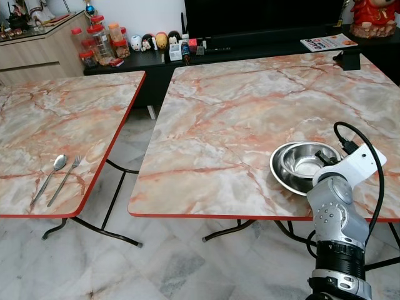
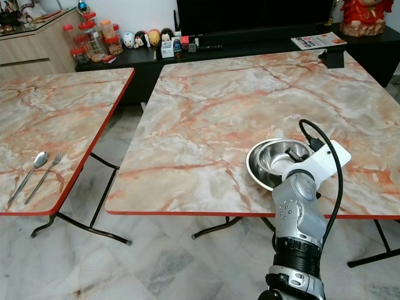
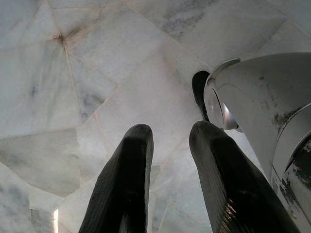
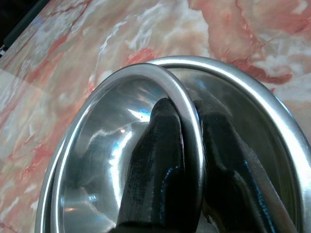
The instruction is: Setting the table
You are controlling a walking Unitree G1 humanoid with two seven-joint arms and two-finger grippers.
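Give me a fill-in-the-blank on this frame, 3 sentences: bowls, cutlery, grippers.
1. The right gripper pinches the rim of the upper steel ____.
2. The spoon and fork lie side by side on the ____ table.
3. The left gripper hangs over the marble ____.

Missing words: bowl; left; floor

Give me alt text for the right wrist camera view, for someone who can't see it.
The right gripper pinches the rim of a steel bowl, one black finger inside and one outside. That bowl sits tilted in a second steel bowl on the pink marble-patterned table.
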